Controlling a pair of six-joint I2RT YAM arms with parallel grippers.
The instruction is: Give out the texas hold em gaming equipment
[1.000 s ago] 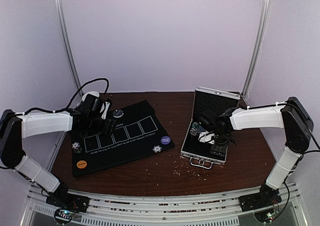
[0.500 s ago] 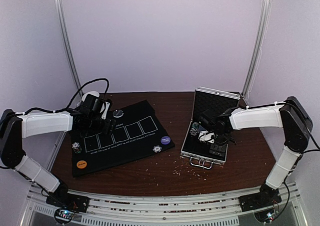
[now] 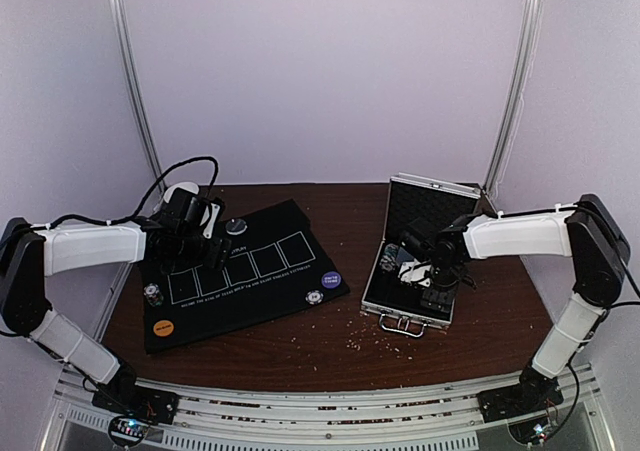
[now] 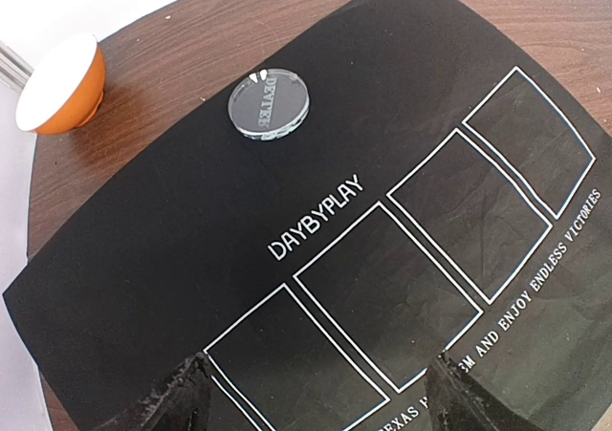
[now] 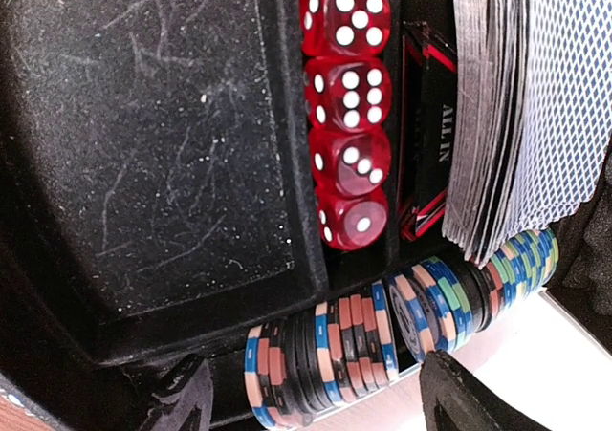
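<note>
Lying on edge in a row, the poker chips [image 5: 382,326] fill all but the left end of their slot in the case [image 5: 143,144], just ahead of the right gripper [image 5: 316,385]. Its jaws stand wide apart with nothing between them, likely lined up to straddle a few chips. Past the chips sit red dice [image 5: 349,159], and to the right of the jaws the deck of cards [image 5: 521,116] lies flat, backs up. The left gripper [image 4: 316,393] hangs over the black mat [image 4: 191,221], jaws apart and empty, probably ready for the next delivery. The grey disc [image 4: 269,105] lies ahead of it on the mat, and the orange bowl [image 4: 59,87] sits beyond the mat's edge, to the left.
</note>
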